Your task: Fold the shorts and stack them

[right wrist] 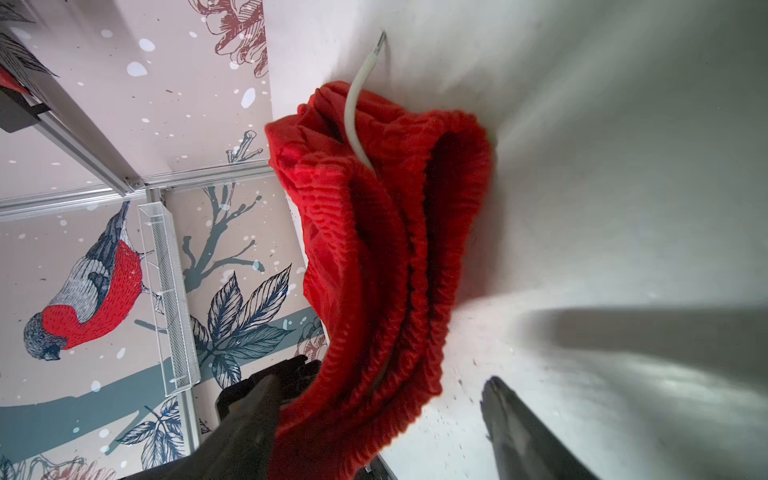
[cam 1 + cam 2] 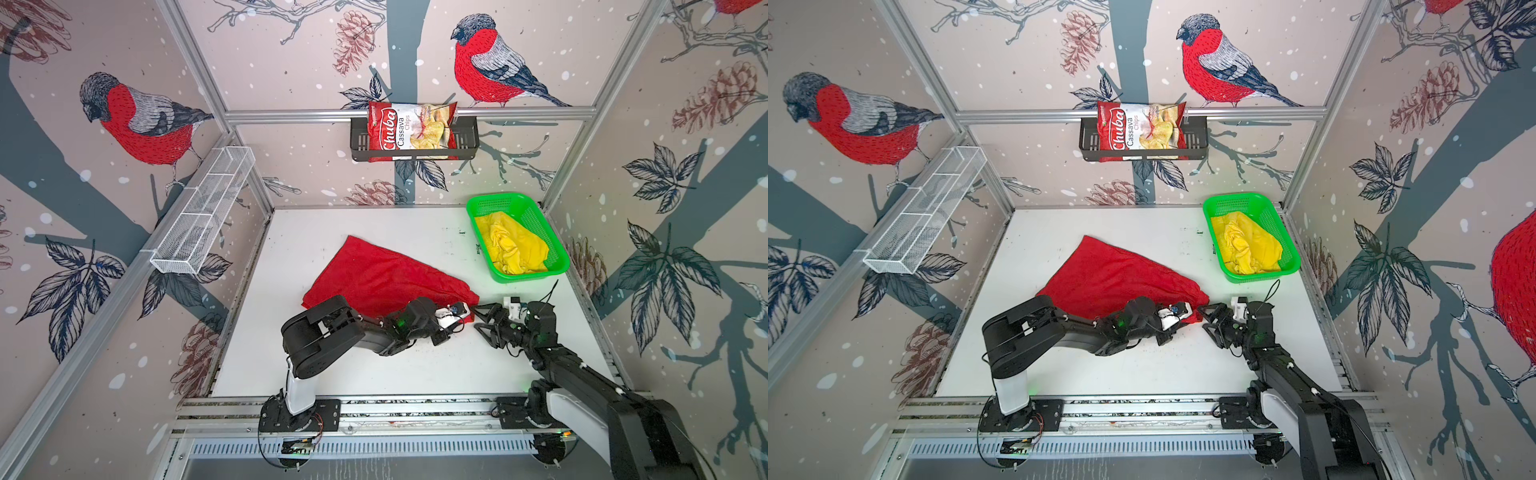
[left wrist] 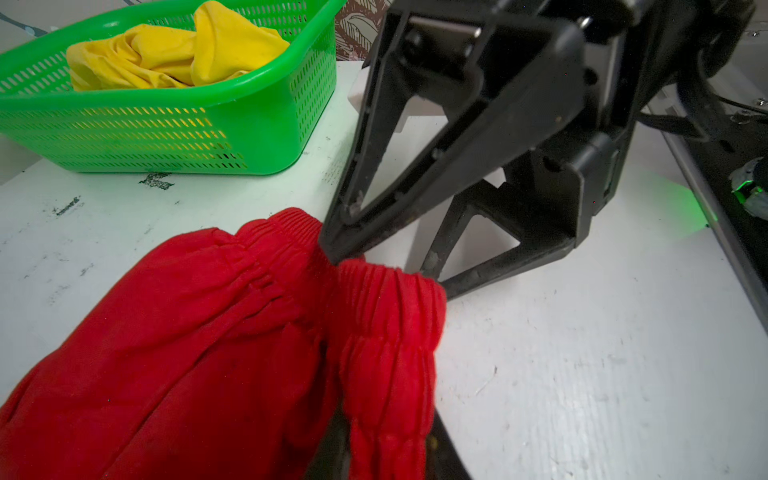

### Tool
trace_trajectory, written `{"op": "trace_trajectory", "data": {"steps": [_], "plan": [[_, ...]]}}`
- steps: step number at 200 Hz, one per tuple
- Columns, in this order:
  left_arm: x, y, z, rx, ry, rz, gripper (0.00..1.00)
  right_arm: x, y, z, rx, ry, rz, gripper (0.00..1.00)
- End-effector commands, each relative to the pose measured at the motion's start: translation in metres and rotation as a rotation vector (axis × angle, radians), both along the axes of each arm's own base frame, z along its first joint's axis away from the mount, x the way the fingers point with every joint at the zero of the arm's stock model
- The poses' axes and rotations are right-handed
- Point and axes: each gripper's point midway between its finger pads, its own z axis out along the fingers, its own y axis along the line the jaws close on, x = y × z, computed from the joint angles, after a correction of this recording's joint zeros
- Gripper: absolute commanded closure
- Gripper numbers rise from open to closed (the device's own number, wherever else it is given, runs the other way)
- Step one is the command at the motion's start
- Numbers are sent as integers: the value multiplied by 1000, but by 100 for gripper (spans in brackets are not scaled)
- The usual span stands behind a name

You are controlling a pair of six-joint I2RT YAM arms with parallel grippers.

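While left end effector point(image 3: 386, 455) pinches the red shorts point(image 2: 374, 274), right end effector point(image 2: 476, 317) gapes empty

- White, scuffed tabletop point(image 2: 374, 365).
- Behind and beside it: wallpaper point(image 2: 291, 166) of bullfinches, pinecones and leaves, edged with aluminium rails point(image 2: 316, 113).
- Above its left edge: a white wire rack point(image 2: 199, 216).
- Above its back edge: a black shelf point(image 2: 358, 139).
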Motion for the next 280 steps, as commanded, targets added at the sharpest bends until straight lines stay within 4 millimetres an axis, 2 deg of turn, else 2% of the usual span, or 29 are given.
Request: {"op": "trace_trajectory", "data": {"steps": [1, 41, 79, 124, 171, 180, 189, 206, 216, 236, 249, 266, 280], "plan": [[2, -4, 10, -51, -20, -1, 79, 6, 5, 12, 45, -32, 0, 22], [1, -4, 1, -19, -25, -8, 79, 10, 11, 22, 80, -51, 10, 22], [0, -7, 6, -44, -17, -14, 79, 8, 10, 11, 60, -14, -2, 22], [5, -9, 13, -74, -13, 13, 80, 11, 16, 8, 61, -4, 11, 22], [-7, -13, 13, -84, 9, -44, 80, 24, 16, 1, 35, -6, 1, 22], [-9, -14, 14, -83, 13, -54, 79, 29, 17, 2, 32, -18, 4, 22], [-11, -13, 14, -82, 17, -60, 78, 31, 18, -4, 28, -2, 10, 23], [-12, -12, 18, -82, 15, -65, 69, 34, 21, -8, 41, 2, 21, 25], [-11, -10, 19, -71, 3, -59, 62, 34, 22, -10, 44, 5, 24, 30], [-4, -3, 21, -46, -13, -14, 44, 35, 21, -14, 23, 1, 22, 53], [2, 6, 26, -44, -11, 32, 34, 35, 18, -16, -19, -4, 23, 62], [12, 20, 36, -62, 30, 94, 27, 36, 12, -19, -118, -11, 34, 72], [24, 35, 43, -74, 79, 165, 27, 36, 5, -17, -206, -21, 44, 75]]}}
